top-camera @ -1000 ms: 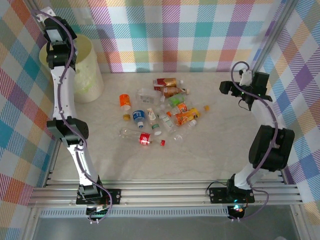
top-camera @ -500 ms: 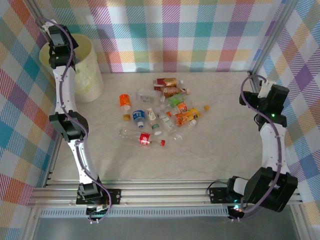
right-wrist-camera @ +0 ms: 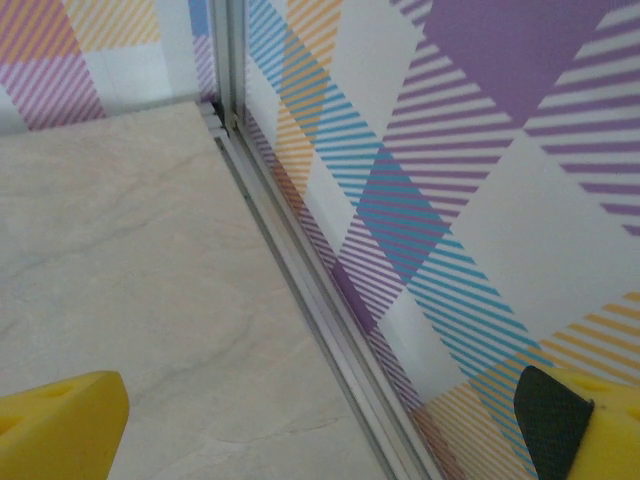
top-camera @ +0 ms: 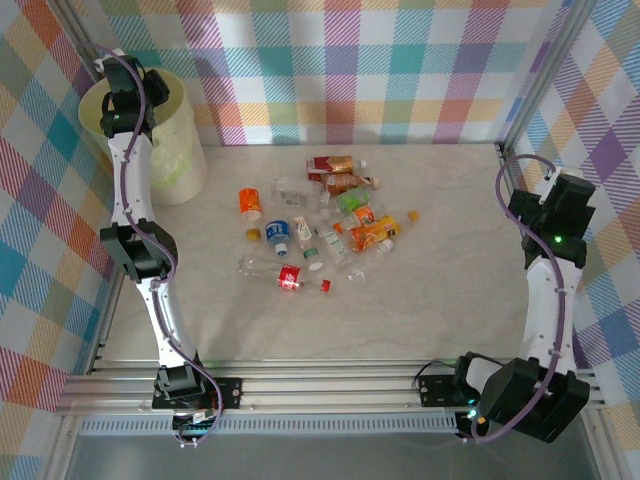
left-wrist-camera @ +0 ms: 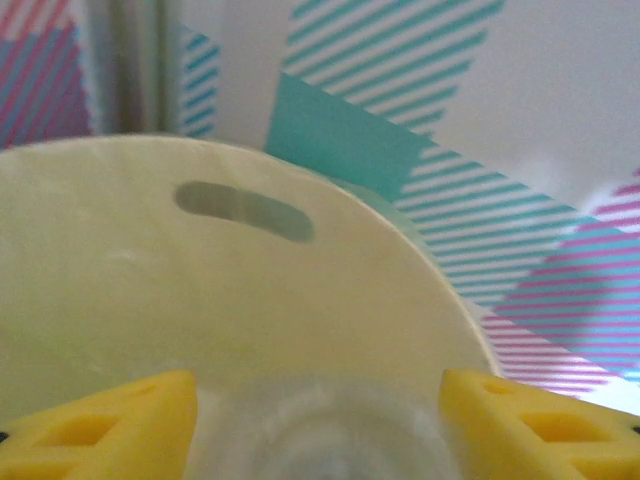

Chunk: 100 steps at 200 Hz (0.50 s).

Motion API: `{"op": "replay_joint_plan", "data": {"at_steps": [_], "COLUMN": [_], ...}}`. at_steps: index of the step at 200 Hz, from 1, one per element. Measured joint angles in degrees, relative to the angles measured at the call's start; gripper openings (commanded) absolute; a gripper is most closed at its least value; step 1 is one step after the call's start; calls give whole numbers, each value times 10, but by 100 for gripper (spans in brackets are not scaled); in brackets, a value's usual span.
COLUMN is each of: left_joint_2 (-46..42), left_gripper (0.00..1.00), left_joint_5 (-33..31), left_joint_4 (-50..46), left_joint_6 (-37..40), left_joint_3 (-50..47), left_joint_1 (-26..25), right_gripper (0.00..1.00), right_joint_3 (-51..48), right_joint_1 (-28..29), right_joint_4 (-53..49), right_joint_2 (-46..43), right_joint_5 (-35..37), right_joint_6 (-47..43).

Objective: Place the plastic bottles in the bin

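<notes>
Now, bin [top-camera: 178, 150]: pale yellow and translucent, standing upright at the back-left corner of the bench [top-camera: 440, 300], close against the plaid wall [top-camera: 400, 70].
Slot handle [left-wrist-camera: 243, 210]: seen from the left wrist, just under the bin's far rim.
Left arm [top-camera: 130, 200]: stretched up along the left side, with its wrist over the bin's mouth.
Left jaws: the yellow fingers [left-wrist-camera: 100, 425] stand partway apart above the bin. A blurred, pale round thing [left-wrist-camera: 320, 440] fills the gap between them. I cannot tell what it is, or whether it is gripped or loose.
Right arm [top-camera: 548, 290]: at the right edge of the bench, with its wrist turned toward the right wall, well apart from the bottles.
Right jaws: wide open, with one finger [right-wrist-camera: 60, 425] at each lower corner of the wrist view and only bare bench and wall between them; holding nothing.
Plastic bottles [top-camera: 320, 225]: a loose cluster lying mid-bench, well apart from the bin.
Nearest the bin: an orange bottle [top-camera: 249, 201].
Front of the cluster: a long clear bottle with a red label [top-camera: 285, 275], lying on its side.
Right side of the cluster: an orange-labelled bottle [top-camera: 372, 233], with its orange cap [top-camera: 413, 214] on its neck.
Back of the cluster: a red-labelled bottle [top-camera: 330, 163].
</notes>
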Motion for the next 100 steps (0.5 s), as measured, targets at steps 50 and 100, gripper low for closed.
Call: {"op": "replay_joint_plan", "data": {"at_steps": [50, 100], "left_joint_2": [0, -37], "left_gripper": [92, 100], "left_joint_5": [46, 85], "left_joint_4": [-24, -59], "left_joint_6": [-11, -18], "left_joint_3": [2, 2], "left_joint_1": [0, 0], "right_gripper": [100, 100], "right_joint_3": [44, 50], "right_joint_1": [0, 23], "right_joint_4": [-32, -35], "right_joint_2": [-6, -56], "right_joint_5": [-74, -180], "right_joint_6": [33, 104]}}
